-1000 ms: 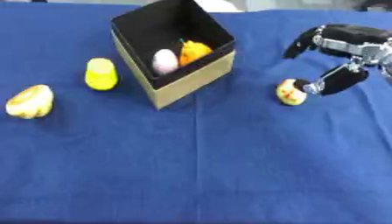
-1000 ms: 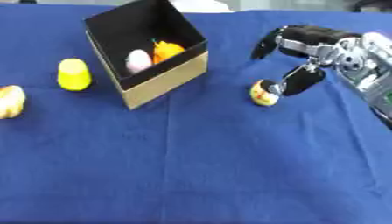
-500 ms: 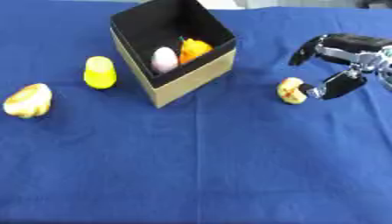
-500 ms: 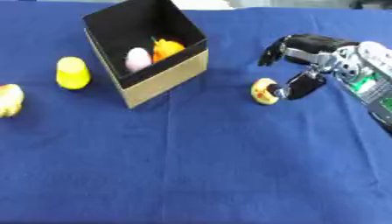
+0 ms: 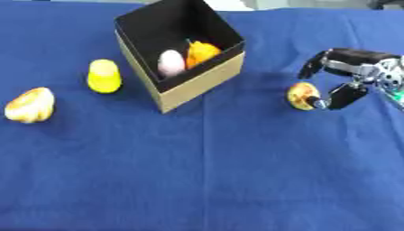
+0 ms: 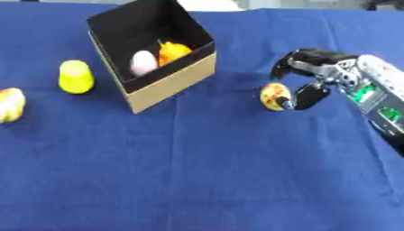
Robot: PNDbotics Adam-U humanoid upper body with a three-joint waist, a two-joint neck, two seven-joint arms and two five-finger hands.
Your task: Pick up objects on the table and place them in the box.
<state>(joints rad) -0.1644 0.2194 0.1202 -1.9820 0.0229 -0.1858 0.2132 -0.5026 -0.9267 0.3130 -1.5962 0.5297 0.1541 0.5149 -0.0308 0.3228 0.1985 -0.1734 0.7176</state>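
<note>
Right hand [image 6: 315, 79], fingers spread and holding nothing, sits just right of the small yellowish object [image 6: 274, 96] near the tabletop's right edge, thumb touching it

Desk under a blue cloth

We see a desk [image 5: 236, 180] covered edge to edge by a deep blue cloth [image 6: 197, 180], which fills nearly the whole of both views. The cloth lies mostly flat, with a faint crease running up the middle. Along the far edge we make out a pale strip and a dark shape at the upper right corner, too blurred to name.
</note>
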